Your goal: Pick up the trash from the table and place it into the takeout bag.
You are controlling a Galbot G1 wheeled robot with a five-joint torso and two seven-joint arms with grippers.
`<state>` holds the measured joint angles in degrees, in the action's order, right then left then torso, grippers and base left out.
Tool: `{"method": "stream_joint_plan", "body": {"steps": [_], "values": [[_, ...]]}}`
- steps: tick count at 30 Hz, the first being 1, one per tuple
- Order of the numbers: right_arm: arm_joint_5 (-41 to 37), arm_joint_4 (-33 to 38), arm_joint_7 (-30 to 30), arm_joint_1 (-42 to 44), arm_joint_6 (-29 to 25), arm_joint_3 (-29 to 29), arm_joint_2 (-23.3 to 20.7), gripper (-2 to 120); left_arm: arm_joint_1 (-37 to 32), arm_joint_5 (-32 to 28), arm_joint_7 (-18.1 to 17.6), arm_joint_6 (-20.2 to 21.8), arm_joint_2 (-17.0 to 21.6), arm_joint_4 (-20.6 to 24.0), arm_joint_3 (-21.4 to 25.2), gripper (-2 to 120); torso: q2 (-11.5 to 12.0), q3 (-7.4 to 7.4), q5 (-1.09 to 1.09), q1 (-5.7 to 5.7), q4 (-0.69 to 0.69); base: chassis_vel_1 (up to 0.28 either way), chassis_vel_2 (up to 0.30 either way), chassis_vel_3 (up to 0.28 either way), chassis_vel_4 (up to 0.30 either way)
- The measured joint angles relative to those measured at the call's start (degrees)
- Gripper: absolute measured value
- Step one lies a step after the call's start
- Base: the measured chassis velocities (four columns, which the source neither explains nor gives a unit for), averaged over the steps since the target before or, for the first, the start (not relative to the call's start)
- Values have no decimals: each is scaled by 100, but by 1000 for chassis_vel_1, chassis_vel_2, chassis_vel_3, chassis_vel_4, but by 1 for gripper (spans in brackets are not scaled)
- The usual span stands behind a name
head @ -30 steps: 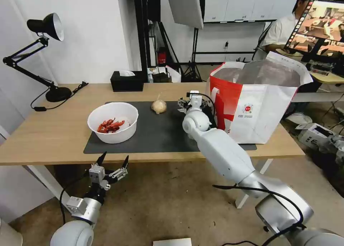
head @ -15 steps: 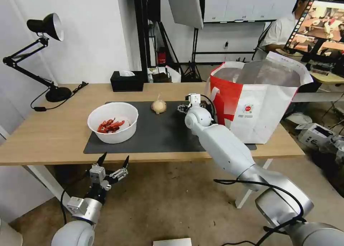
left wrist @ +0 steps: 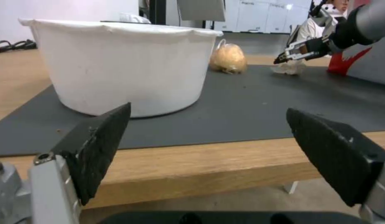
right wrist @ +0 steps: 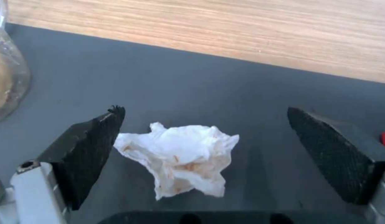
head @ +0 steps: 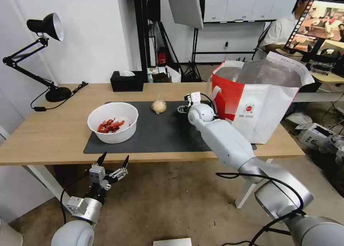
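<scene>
Right tool, jaws spread, has advanced over the dark grey mat and now straddles the crumpled white tissue beside the red-and-white takeout bag. Left tool, unchanged, hangs spread below the light-wood worktop.

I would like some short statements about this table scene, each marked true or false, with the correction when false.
1. The right tool is open around the crumpled tissue. True.
2. The white bowl holds red crayfish shells. True.
3. The knotted bag lies inside the takeout bag. False: it lies on the dark mat, between the bowl and the right tool.
4. The left tool grips the bowl's rim. False: it is open and sits below the table edge, apart from the bowl.
5. The takeout bag stands open on the table. True.
</scene>
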<state>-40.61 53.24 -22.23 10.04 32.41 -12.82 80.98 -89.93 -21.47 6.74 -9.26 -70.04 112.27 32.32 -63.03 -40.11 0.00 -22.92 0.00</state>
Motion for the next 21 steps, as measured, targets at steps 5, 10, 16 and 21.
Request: {"method": "stream_joint_plan", "body": {"steps": [5,10,16,21], "values": [[16,-122,86,-51,35,11,45,100,7,0,0,0,4,0,-2,100,0,0,0,0,0,0,0,0,0],[20,-262,244,-76,130,61,122,100,17,-6,0,2,18,0,-1,100,0,0,0,0,0,0,0,0,0],[33,-332,394,-75,170,93,172,100,9,-14,-1,3,23,3,13,100,0,0,0,0,0,0,0,0,0],[32,-380,413,-68,200,142,213,100,7,-19,-1,4,22,10,17,100,0,0,0,0,0,0,0,0,0]]}}
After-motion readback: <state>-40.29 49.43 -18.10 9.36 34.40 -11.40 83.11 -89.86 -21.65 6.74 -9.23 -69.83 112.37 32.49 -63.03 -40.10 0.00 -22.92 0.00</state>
